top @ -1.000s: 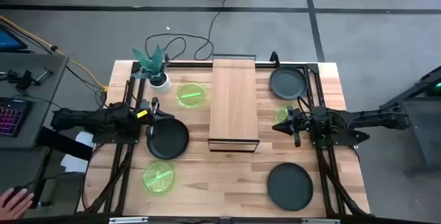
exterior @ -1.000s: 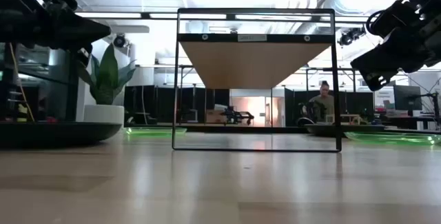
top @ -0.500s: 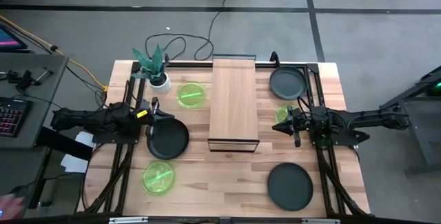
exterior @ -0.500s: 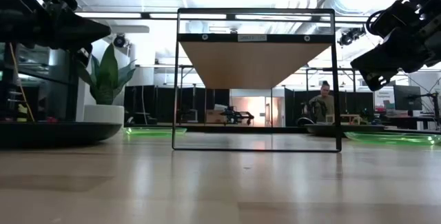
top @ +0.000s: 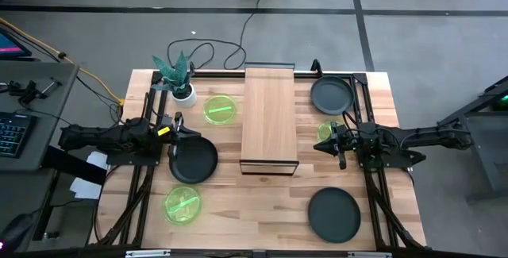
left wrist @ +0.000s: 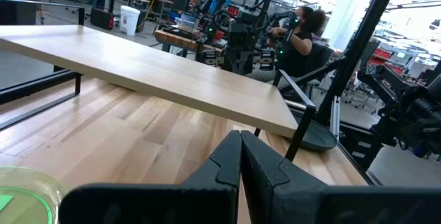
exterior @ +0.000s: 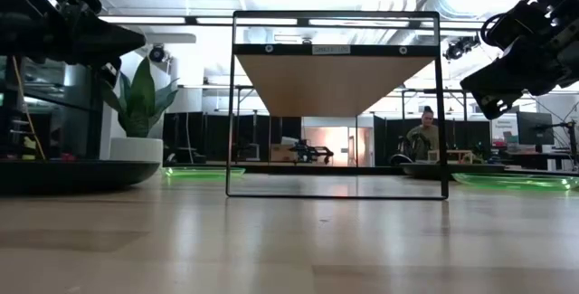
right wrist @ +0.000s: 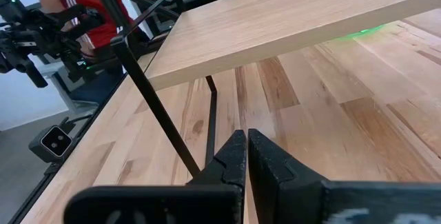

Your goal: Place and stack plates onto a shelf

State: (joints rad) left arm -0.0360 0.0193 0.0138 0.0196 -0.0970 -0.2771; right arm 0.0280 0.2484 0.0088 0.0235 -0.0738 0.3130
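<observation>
The shelf (top: 270, 119), a long light-wood board on a thin black frame, stands mid-table. Three dark grey plates lie flat on the tabletop: one left of the shelf (top: 193, 161), one far right (top: 332, 95), one near right (top: 334, 214). Green plates lie at far left (top: 220, 109), near left (top: 183, 206), and right of the shelf (top: 324, 131). My left gripper (top: 181, 134) hovers, shut (left wrist: 240, 148), over the left dark plate's rim. My right gripper (top: 321, 145) hovers, shut (right wrist: 246, 148), over the right green plate.
A white pot with a green plant (top: 183, 91) stands at the far left corner. Black rails (top: 143, 171) run along both table sides beneath the arms. Bare wood lies in front of the shelf (top: 262, 202). A person (exterior: 422, 140) sits in the room behind.
</observation>
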